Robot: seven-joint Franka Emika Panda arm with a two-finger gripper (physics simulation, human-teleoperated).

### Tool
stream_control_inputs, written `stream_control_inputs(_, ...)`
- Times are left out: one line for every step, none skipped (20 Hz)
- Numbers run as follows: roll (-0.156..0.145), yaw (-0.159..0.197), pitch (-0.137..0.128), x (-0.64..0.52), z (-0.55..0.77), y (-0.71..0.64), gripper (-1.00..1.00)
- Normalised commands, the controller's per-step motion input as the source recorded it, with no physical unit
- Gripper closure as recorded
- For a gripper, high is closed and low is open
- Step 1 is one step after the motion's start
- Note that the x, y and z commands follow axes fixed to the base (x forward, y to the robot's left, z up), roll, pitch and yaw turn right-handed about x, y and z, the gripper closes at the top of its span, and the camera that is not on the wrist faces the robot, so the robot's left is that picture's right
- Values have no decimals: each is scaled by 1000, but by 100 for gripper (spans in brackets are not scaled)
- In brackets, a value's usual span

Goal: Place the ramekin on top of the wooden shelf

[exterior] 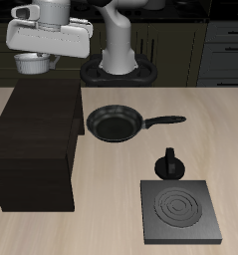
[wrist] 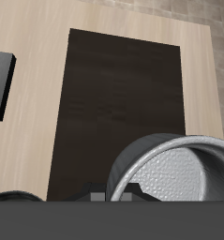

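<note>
Exterior view, pincer (exterior: 35, 62) clamped on ramekin (exterior: 33, 64) (ribbed, grey-white), held above wooden shelf (exterior: 36, 129)

Even, soft rendered light, no glare.

Both views are bright and flat, with the light falling from above. The frying pan (exterior: 115, 123) and small black pot (exterior: 170, 163) cast only faint shadows on the pale table (exterior: 205, 110). The wooden shelf (exterior: 36, 139) stays nearly black, its grain barely readable. Exterior edges look slightly coarse; the wrist view's nearest parts are soft.
</note>
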Motion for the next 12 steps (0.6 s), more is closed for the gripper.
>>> stream_control_inputs(-36,-46,64,104,-266,-63,100)
stream_control_inputs(-16,25,51,48,-344,-16,100)
stream_control_inputs(10,3,27,-24,-477,176,100)
stream_control_inputs(37,-26,52,-74,-376,140,100)
stream_control_inputs(32,-20,38,-77,-331,210,100)
stream_control_inputs(50,19,23,-48,-330,239,100)
stream_control_inputs(-9,36,68,-28,-278,95,100)
stream_control_inputs(0,0,0,25,21,76,100)
stream_control_inputs(8,-42,16,-77,-170,83,100)
stream_control_inputs(-4,-56,37,-39,-254,4,100)
stream_control_inputs(23,-8,55,-74,-319,190,100)
stream_control_inputs(45,48,46,-43,-354,189,100)
